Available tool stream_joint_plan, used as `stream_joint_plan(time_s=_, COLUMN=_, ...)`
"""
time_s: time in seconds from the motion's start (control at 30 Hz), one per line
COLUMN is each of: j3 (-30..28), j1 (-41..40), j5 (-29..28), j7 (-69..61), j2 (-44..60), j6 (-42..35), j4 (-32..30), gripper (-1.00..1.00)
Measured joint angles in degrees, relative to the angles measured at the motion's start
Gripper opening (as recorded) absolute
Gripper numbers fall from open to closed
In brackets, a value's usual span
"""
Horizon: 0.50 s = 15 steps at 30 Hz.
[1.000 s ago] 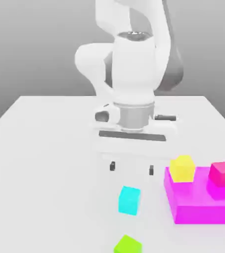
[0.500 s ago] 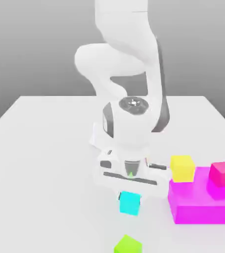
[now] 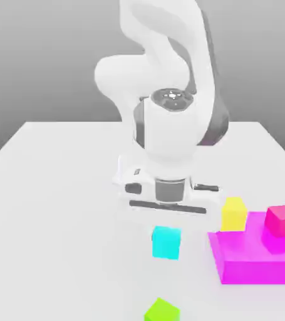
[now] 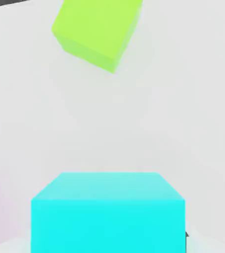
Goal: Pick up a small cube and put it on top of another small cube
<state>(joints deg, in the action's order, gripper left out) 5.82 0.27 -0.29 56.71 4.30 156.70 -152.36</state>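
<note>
The green cube (image 3: 162,310) sits closest, at six o'clock on the white table (image 3: 51,207). Just past it is the small cube (image 3: 166,242), the light blue one. My gripper (image 3: 166,231) is squeezed tight on it, right under my arm (image 3: 170,135). At three o'clock is the flat magenta block (image 3: 254,257), with the pink cube (image 3: 281,220) on it. The yellow cube (image 3: 233,213) sits on that block too.

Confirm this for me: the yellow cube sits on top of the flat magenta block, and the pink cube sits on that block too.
Yes. In the exterior view the yellow cube stands on the flat magenta block, at its far corner. The pink cube sits on that block too.
</note>
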Motion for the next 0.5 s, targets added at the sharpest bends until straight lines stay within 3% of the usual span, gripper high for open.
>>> stream_joint_plan(time_s=0.23, j3=0.28, j1=-2.24, j5=-1.46, j7=-14.37, j2=5.94, j6=-8.72, j4=14.55, gripper=-1.00)
stream_joint_plan(time_s=0.37, j3=-0.40, j1=-2.08, j5=-3.12, j7=-15.38, j2=13.04, j6=-4.10, j4=16.98, gripper=-1.00)
stream_joint_plan(time_s=0.4, j3=-0.70, j1=-1.86, j5=-3.50, j7=-15.18, j2=14.87, j6=-2.45, j4=17.16, gripper=1.00)
stream_joint_plan(time_s=0.5, j3=-0.70, j1=-1.86, j5=-3.50, j7=-15.18, j2=14.87, j6=-2.45, j4=17.16, gripper=1.00)
